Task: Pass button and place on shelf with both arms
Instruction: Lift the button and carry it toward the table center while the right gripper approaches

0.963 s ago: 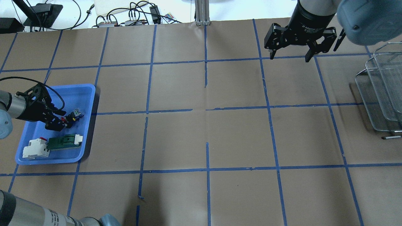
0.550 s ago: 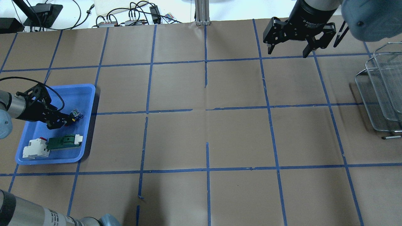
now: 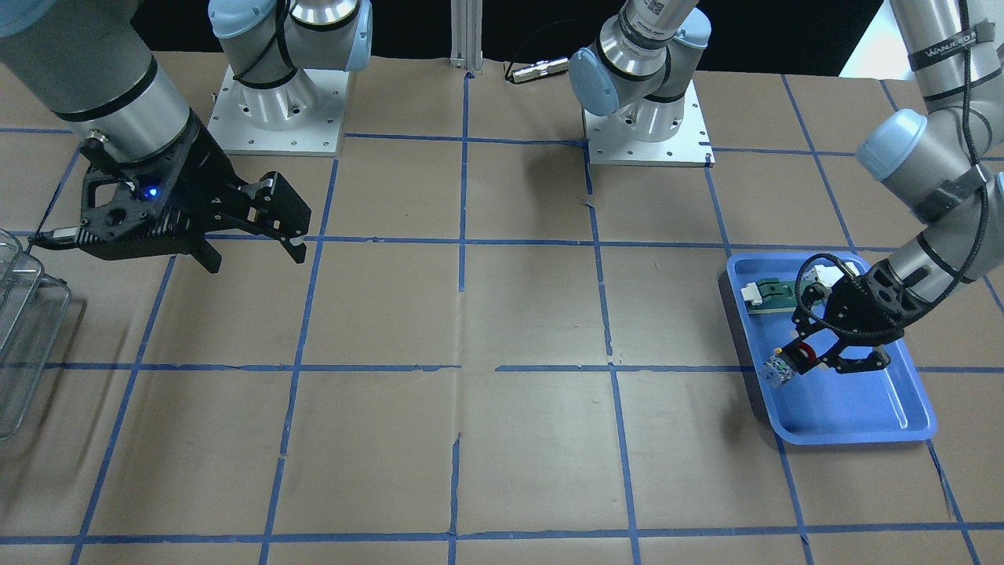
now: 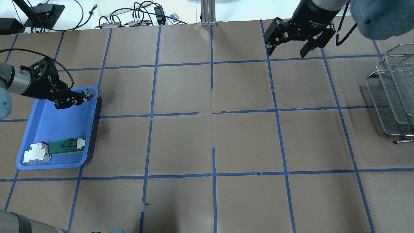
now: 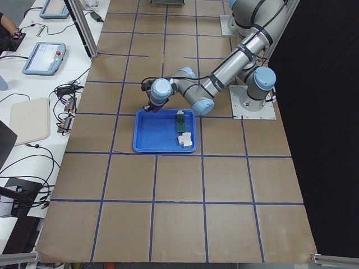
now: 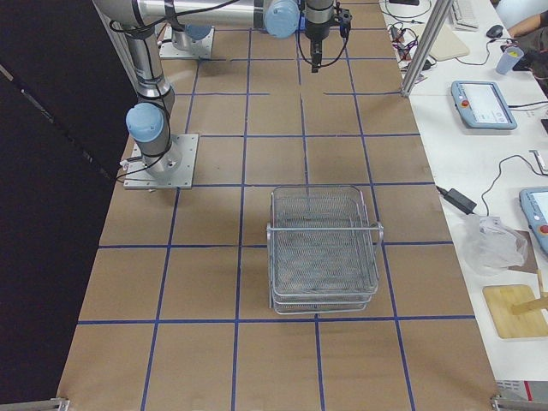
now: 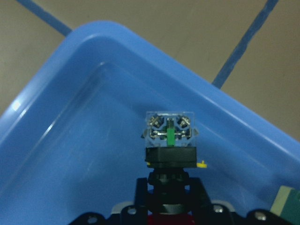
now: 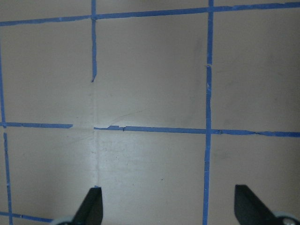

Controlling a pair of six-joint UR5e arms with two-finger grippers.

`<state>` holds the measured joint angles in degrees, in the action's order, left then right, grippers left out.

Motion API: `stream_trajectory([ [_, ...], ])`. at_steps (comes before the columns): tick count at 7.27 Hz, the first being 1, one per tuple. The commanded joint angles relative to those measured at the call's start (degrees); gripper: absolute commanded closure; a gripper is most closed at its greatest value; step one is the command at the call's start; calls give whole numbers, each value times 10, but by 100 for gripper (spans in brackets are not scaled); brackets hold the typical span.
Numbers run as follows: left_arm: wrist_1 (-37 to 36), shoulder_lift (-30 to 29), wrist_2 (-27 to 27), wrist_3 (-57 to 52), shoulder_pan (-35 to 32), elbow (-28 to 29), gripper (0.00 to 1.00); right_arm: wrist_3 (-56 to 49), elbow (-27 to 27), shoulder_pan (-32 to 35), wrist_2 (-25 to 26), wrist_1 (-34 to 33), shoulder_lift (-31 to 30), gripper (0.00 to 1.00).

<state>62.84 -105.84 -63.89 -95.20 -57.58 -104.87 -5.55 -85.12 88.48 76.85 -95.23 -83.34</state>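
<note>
1. Button (image 4: pixel 86 94): clamped at its cap end by the left gripper (image 4: pixel 77 101), over the far corner of the tray (image 4: pixel 48 129).
2. Right gripper (image 4: pixel 286 51): jaws spread, empty, above the far table.
3. Shelf (image 4: pixel 388 97): right edge, well apart.

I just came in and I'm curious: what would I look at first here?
Your eye goes first to the left gripper, which holds the button with the red cap over the far corner of the blue tray at the table's left end. Next is the right gripper, open and empty above the far side of the table. At the right end stands the shiny wire shelf.
</note>
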Motion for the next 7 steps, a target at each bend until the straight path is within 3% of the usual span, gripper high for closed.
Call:
stream_trajectory([
  [1, 79, 28, 65, -1, -91, 55, 100, -180, -5, -10, -43, 8, -16, 0],
  [2, 80, 38, 78, 5, -151, 66, 100, -268, -8, -11, -47, 10, -26, 0],
  [3, 76, 49, 143, 61, -200, 67, 100, -337, -9, -15, -63, 10, -34, 0],
  [5, 34, 36, 219, 113, -260, 66, 100, -500, -24, -69, -153, 36, -35, 0],
  [7, 26, 54, 247, 136, -316, 77, 100, -660, -44, -101, -201, 41, -35, 0],
])
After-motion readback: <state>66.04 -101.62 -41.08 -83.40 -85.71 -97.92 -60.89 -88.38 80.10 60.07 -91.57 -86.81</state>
